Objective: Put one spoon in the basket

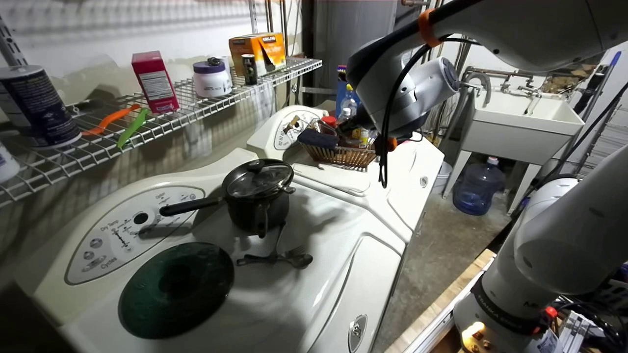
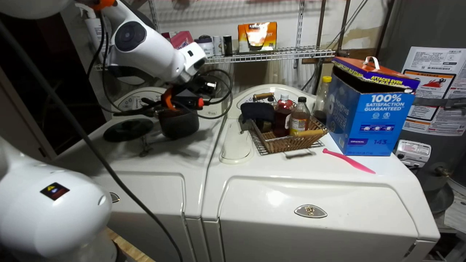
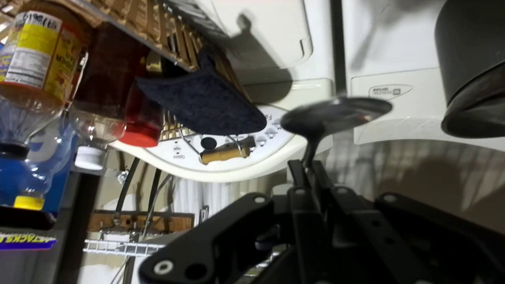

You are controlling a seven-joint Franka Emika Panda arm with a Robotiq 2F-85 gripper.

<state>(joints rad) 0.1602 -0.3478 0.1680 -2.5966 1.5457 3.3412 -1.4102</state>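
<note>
My gripper [image 3: 309, 167] is shut on the handle of a metal spoon [image 3: 335, 115] in the wrist view. The spoon's bowl sticks out past the fingertips, between the basket and the pot in that picture. The brown woven-look basket [image 1: 338, 156] stands on the white machine top and shows in both exterior views [image 2: 287, 142]. It also shows at the upper left of the wrist view [image 3: 158, 27]. It holds bottles and a dark cloth. In the exterior views the fingertips and held spoon are hard to make out. Another spoon [image 1: 301, 261] lies by the pot.
A dark lidded pot [image 1: 260, 211] and a round green lid [image 1: 176, 289] sit on the neighbouring machine. A fork [image 1: 296, 251] lies there too. A blue box [image 2: 367, 120] and a pink utensil [image 2: 347, 160] are beside the basket. A white wire shelf [image 2: 284, 54] runs along the wall.
</note>
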